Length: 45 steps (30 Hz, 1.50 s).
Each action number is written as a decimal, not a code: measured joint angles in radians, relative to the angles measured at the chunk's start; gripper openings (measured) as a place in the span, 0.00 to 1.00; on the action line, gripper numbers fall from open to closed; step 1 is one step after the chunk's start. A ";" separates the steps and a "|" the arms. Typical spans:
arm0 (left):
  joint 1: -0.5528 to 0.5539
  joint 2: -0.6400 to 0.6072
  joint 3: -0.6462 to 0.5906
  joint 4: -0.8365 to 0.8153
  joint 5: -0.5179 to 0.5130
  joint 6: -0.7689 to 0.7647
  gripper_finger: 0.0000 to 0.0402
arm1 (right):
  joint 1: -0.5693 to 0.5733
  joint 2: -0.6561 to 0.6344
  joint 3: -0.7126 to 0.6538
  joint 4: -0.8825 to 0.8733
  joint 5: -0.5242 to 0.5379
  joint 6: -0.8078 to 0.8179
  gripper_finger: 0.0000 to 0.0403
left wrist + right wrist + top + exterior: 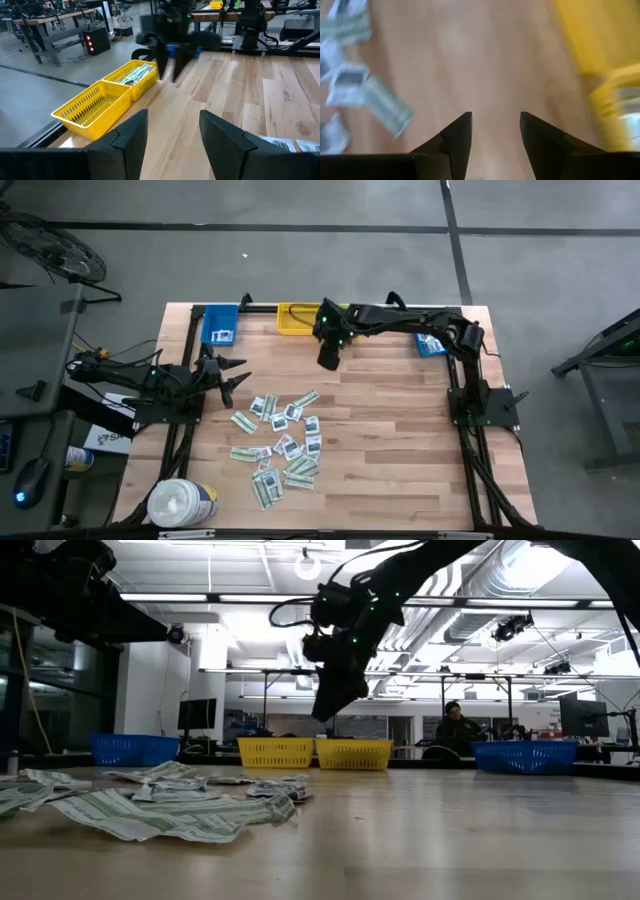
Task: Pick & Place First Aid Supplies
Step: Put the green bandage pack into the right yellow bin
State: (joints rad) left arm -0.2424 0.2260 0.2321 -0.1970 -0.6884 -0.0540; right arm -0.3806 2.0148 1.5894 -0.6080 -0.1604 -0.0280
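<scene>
Wooden bench (400, 440) carries the packets (285, 445) heaped toward its front-left. Right gripper (329, 360) hangs empty, fingers apart, by the yellow bin (295, 318) at the rear edge. Overlapping packets risk a double grab. Left gripper (232, 377) waits apart at the left edge.

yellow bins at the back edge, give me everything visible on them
Two yellow plastic lattice-walled bins stand side by side, walls touching, upright at the table's far edge, between the blue bins. In the left wrist view the nearer one looks empty, while the farther one holds pale green-white paper packets. In the high view the open right gripper hangs just in front of them, touching neither.
</scene>
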 joint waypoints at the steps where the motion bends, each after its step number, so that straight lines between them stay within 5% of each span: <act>1: 0.000 0.000 0.000 0.000 0.000 0.000 0.44 | 0.015 0.000 0.000 -0.018 -0.005 0.001 0.40; 7: 0.000 0.000 0.000 0.000 0.000 0.000 0.44 | 0.121 0.001 -0.002 -0.053 -0.006 -0.245 0.40; 11: 0.000 0.000 0.000 0.002 0.000 0.000 0.44 | 0.207 0.001 -0.071 0.001 0.163 -0.601 0.40; 14: 0.000 0.000 0.000 0.006 0.000 -0.003 0.44 | 0.253 0.002 -0.156 0.131 0.230 -0.679 0.40; 20: 0.000 0.000 0.000 0.006 0.000 -0.003 0.44 | 0.280 0.002 -0.198 0.236 0.213 -0.464 0.40; 25: 0.000 0.000 0.000 0.007 0.000 -0.003 0.44 | 0.249 0.002 -0.197 0.318 0.155 0.084 0.40; 28: 0.000 0.000 0.000 0.007 0.000 -0.003 0.44 | 0.208 0.002 -0.198 0.278 0.021 0.321 0.40; 33: 0.000 0.000 0.000 0.007 0.000 -0.003 0.44 | 0.158 0.002 -0.263 0.300 -0.196 0.454 0.40; 45: 0.000 0.000 0.000 0.007 0.000 -0.003 0.44 | 0.133 0.002 -0.394 0.487 -0.266 0.593 0.40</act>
State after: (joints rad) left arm -0.2428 0.2257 0.2321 -0.1898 -0.6884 -0.0570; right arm -0.2476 2.0171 1.1953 -0.1206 -0.4267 0.5653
